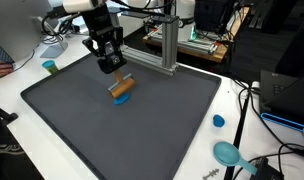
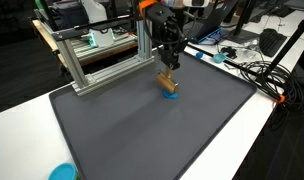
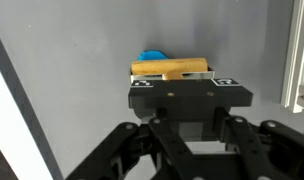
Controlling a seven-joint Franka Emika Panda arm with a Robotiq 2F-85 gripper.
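Observation:
My gripper (image 1: 112, 68) (image 2: 169, 66) hangs over the middle of the dark grey mat (image 1: 82, 120) (image 2: 132, 130). It is shut on a light wooden roller (image 1: 123, 87) (image 2: 168, 81) that points down from its fingers. A blue piece (image 1: 121, 99) (image 2: 169, 96) lies on the mat under the roller's lower end; whether the two touch I cannot tell. In the wrist view the wooden roller (image 3: 170, 68) lies crosswise just beyond the gripper (image 3: 184, 84), with the blue piece (image 3: 152, 56) peeking out behind it.
An aluminium frame (image 1: 164, 45) (image 2: 102, 55) stands on the mat's far side. Off the mat lie a small blue cap (image 1: 219, 121), a teal scoop (image 1: 228, 153) (image 2: 62, 172) and a green cup (image 1: 50, 66). Cables (image 2: 257, 72) run along one table edge.

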